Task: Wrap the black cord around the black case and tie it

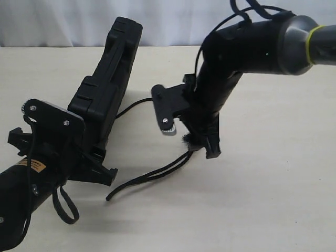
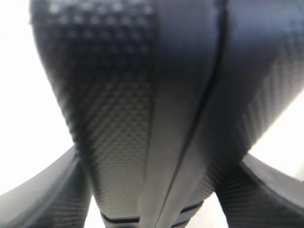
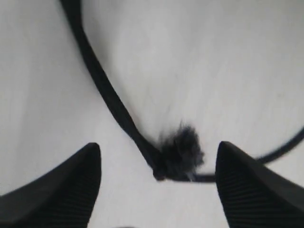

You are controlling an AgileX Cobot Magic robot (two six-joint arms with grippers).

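The black case [image 1: 107, 89] stands tilted on its long edge, its handle end toward the back. My left gripper [image 1: 97, 157] is shut on its near end. In the left wrist view the ribbed case [image 2: 156, 109] fills the space between both fingers [image 2: 42, 194]. The black cord [image 1: 152, 178] lies on the table in a single strand from the case to the right, and in a doubled strand from under my right gripper toward the front left. My right gripper [image 1: 202, 144] hovers open over it. In the right wrist view the cord's knot with its frayed tuft [image 3: 180, 152] lies between the spread fingertips [image 3: 256, 185], untouched.
The pale table [image 1: 273, 173] stretches to the right and front. A white curtain [image 1: 63, 21] closes off the back. The right arm's own thin wires [image 1: 247, 10] loop above its elbow, and a black strap loop [image 1: 65, 207] hangs from the left arm.
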